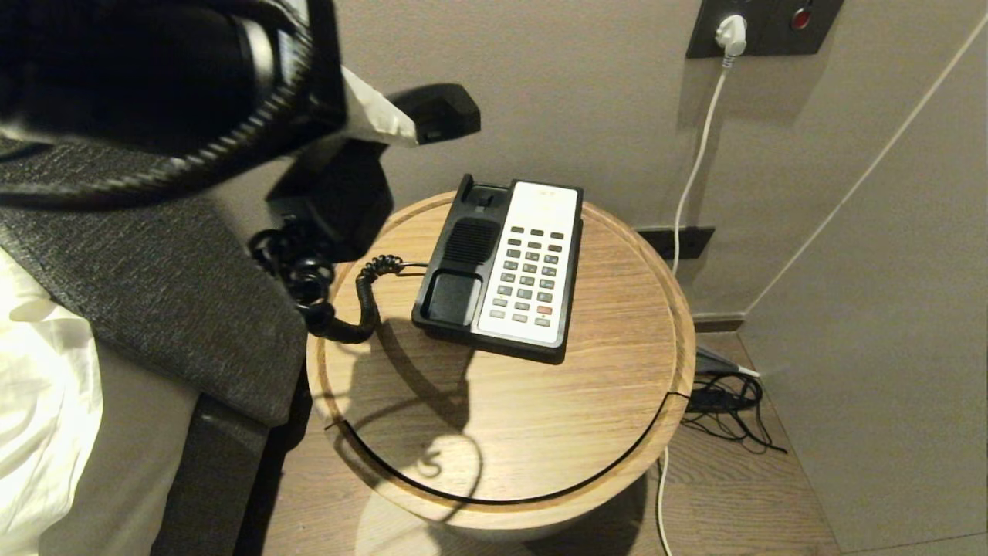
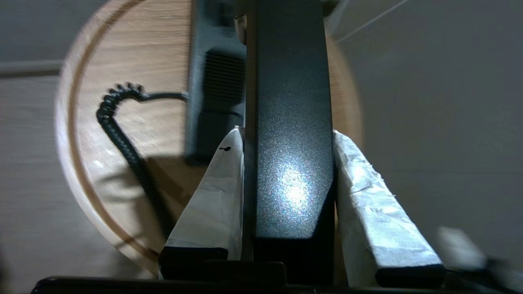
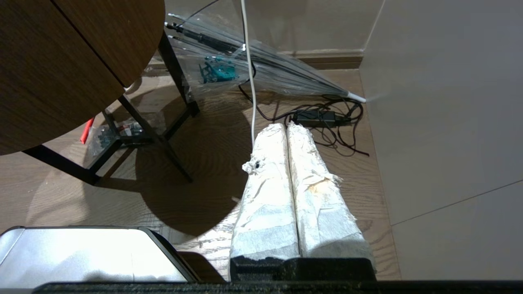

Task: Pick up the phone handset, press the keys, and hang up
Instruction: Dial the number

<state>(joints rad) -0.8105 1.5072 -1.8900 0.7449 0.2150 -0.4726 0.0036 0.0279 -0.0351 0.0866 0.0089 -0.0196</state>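
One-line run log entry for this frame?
left hand: shut on black curved plastic handset, lifted off cradle | grey keys: unpressed | right hand: shut, parked

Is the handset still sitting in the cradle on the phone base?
No: the cradle of the phone base lies empty, and the left pincer holds the phone handset clamped between its taped fingers.
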